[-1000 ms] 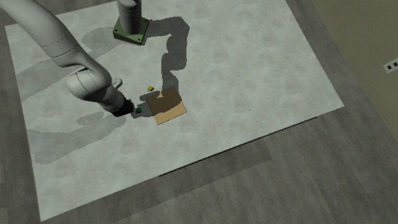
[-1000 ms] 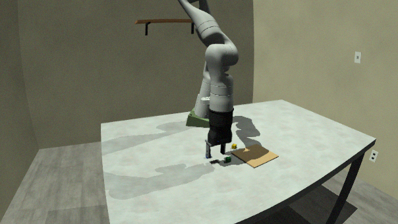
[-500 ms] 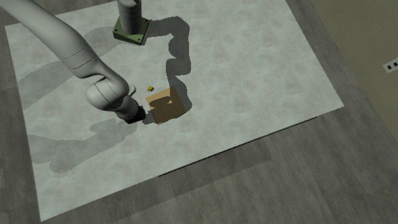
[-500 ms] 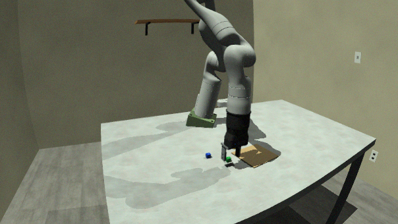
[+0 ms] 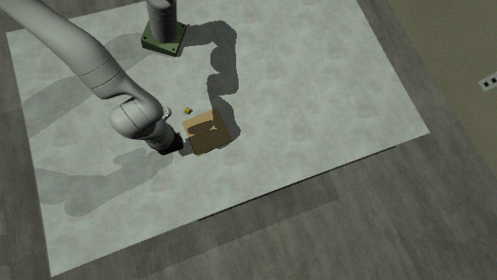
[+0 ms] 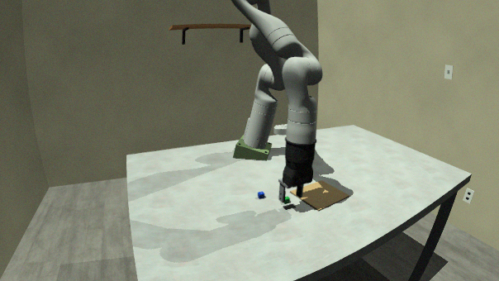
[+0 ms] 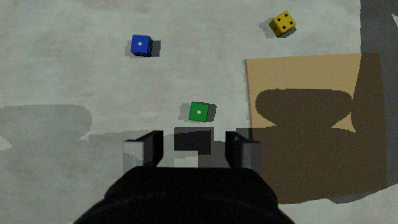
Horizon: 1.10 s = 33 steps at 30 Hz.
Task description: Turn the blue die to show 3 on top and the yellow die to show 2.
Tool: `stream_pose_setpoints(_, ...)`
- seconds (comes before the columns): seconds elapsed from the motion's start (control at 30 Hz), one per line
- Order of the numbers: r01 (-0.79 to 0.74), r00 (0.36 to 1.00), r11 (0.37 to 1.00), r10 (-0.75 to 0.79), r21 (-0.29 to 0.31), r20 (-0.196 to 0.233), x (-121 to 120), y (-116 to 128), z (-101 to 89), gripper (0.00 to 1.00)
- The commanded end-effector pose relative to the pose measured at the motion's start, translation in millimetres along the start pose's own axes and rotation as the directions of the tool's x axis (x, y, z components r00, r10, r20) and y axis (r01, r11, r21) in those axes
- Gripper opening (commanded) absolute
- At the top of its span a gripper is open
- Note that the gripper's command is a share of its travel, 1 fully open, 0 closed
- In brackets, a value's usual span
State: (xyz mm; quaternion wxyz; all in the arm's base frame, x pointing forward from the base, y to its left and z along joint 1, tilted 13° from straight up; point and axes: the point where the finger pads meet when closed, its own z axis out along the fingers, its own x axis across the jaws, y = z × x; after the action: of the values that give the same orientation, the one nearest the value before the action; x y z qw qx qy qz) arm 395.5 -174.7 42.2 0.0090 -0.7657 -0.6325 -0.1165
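Below my wrist camera the end effector hangs with its fingers spread wide and nothing between them, and the green die lies on the table just ahead of the tips, one pip up. Farther out I see the blue die off to the left, also showing one pip. The yellow die, turned askew, sits just beyond the tan mat; all three dice are off the mat, and I can read no writing anywhere.
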Motion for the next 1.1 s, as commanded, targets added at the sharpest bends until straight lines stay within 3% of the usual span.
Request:
stream_pose_setpoints(0.0,0.000,1.000,1.000,0.000,-0.001,0.001,-0.2,0.5,-0.5,1.00)
stream_pose_setpoints(1.07,0.000,1.000,1.000,0.000,-0.001,0.001,6.5,-6.8,-0.5,1.00)
